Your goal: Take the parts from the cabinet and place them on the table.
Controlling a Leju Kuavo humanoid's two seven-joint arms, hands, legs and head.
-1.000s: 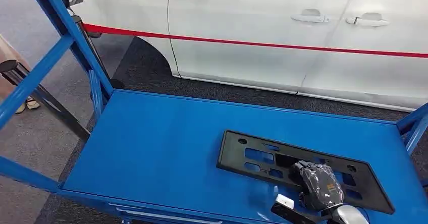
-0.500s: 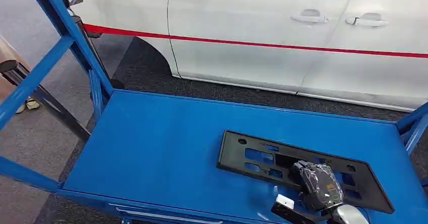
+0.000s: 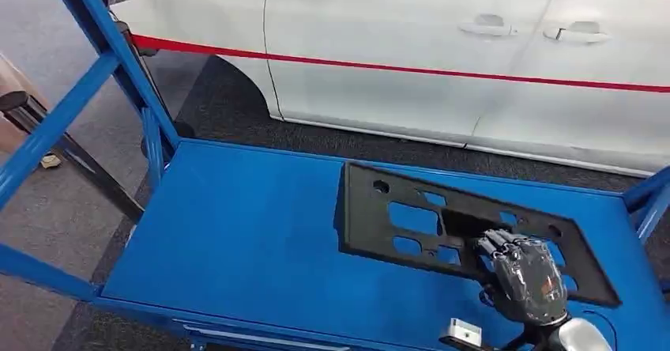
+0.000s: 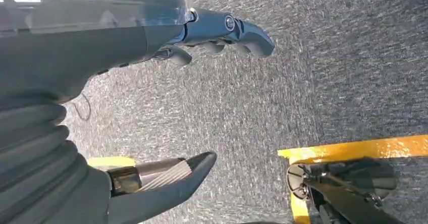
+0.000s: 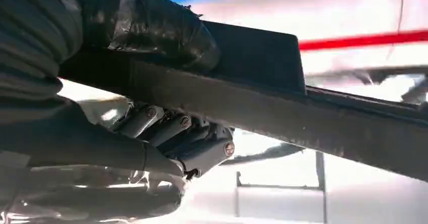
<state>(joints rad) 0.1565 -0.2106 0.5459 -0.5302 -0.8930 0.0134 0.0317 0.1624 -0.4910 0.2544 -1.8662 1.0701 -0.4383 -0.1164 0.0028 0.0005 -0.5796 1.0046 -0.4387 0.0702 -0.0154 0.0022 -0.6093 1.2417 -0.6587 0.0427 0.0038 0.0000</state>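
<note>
A black flat plastic part (image 3: 363, 220) with several cut-outs is tilted above the blue cabinet shelf (image 3: 237, 240), its far edge raised. My right hand (image 3: 528, 281) grips its near right edge. In the right wrist view the fingers lie on top of the part (image 5: 262, 103) and the thumb is under it. My left hand (image 4: 91, 57) hangs over grey carpet with thumb and fingers apart and nothing in it.
Blue frame posts (image 3: 111, 50) rise at the shelf's left, and another blue rail (image 3: 648, 197) stands at its right. A white car (image 3: 411, 58) with a red stripe stands close behind the shelf. Yellow floor tape (image 4: 353, 146) runs below my left hand.
The black part lay flat on the shelf; now it is lifted and tilted up. My right hand has risen and shifted a little to the right with it.
</note>
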